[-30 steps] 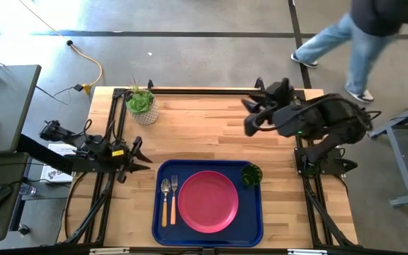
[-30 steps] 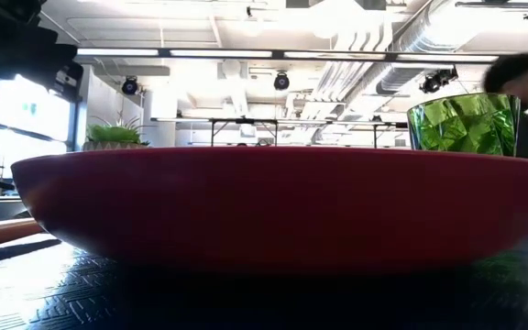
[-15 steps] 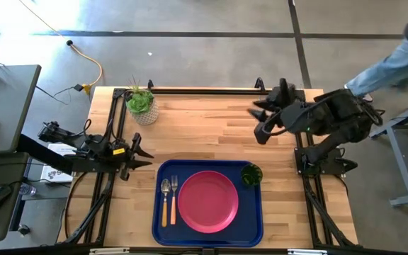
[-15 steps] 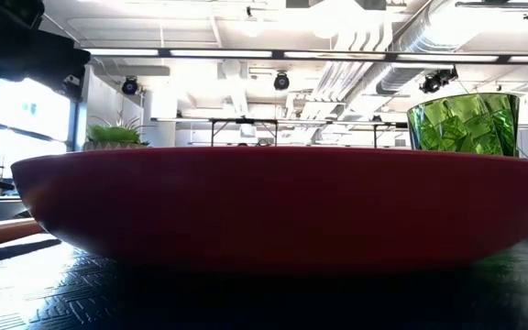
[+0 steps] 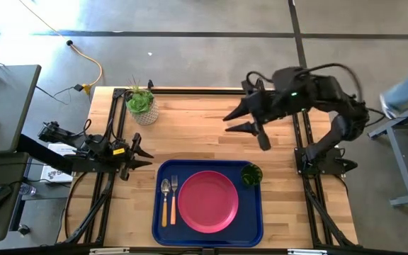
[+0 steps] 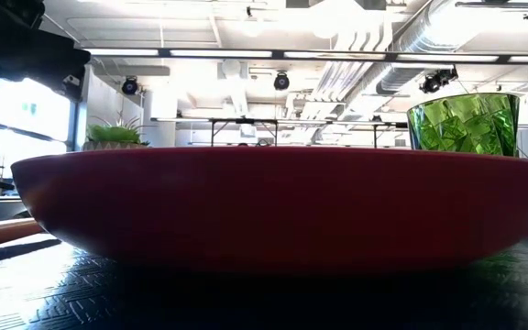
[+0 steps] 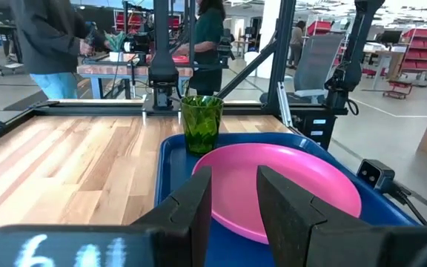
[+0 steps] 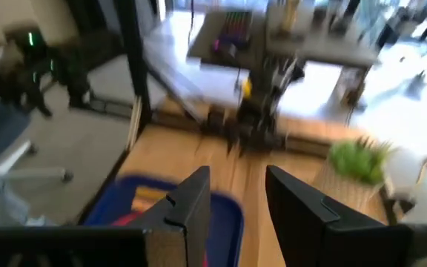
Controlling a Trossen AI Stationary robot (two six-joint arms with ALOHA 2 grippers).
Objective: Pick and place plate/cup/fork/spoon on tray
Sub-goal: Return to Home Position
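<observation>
Tray (image 5: 255, 212) sits at the near edge of the surface (image 5: 197, 131), centred between the two arms. All four pieces are on it.

Plate (image 5: 207, 201) lies flat in the tray's middle. Spoon (image 5: 165, 195) and fork (image 5: 173, 193) lie side by side just left of the plate, handles toward the near edge, spoon on the outside, neither touching the plate as far as the high view shows. Cup (image 5: 251, 174) stands upright in the tray's far right corner, just beside the plate rim; the low view shows its top rising behind the plate.

Nothing of the tableware is left out on the bare wood. Judgement: the placing is done; what is left, if anything, is for the arms to park.

Left gripper (image 5: 142, 156) hovers low at the left edge of the surface, just off the tray's far left corner, pointing across it. Fingers (image 7: 190, 209) parted, nothing between them.

Right gripper (image 5: 250, 127) is raised over the far right part of the surface, well apart from the tray and cup. Its fingers (image 8: 191, 204) are spread, holding nothing.

Farther back, a potted plant (image 5: 142, 105) stands at the far left corner, untouched. A person's leg shows beyond the right edge of the rig, off the surface.
</observation>
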